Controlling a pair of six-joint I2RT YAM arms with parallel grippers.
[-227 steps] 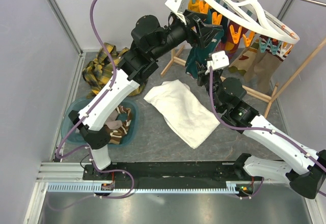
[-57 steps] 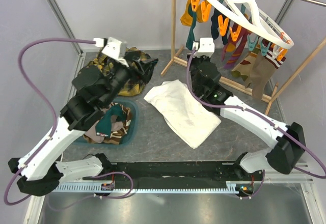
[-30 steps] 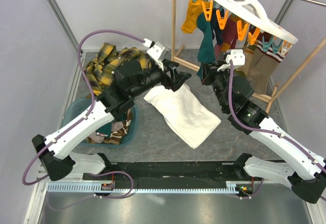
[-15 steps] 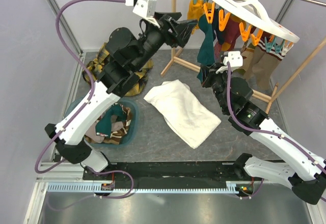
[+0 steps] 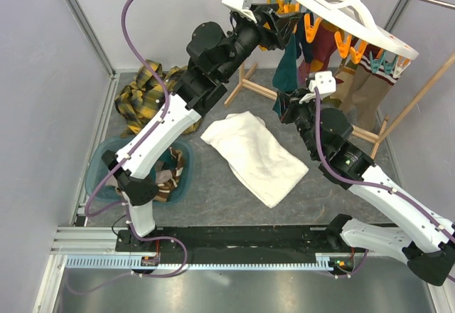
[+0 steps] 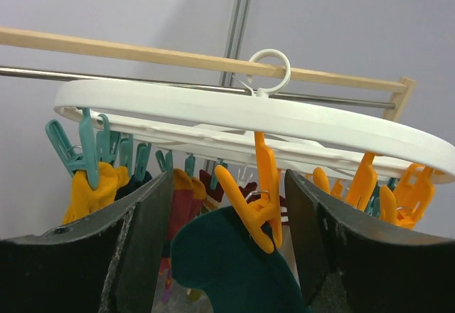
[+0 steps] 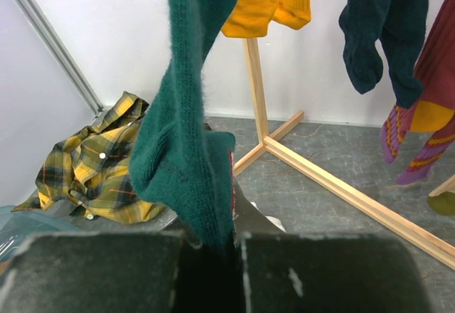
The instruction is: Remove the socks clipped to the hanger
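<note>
Raised to the hanger (image 6: 249, 114), left tool (image 6: 227, 217) gapes facing an orange clip (image 6: 259, 206) (wrist view only); right tool (image 7: 210, 245) pinches teal sock (image 7: 185, 114).

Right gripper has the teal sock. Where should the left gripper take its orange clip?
Squeeze the orange clip by its splayed upper arms, above the spring, coming straight in: it hangs upright between the left gripper's open fingers, biting the top of the teal sock.
</note>
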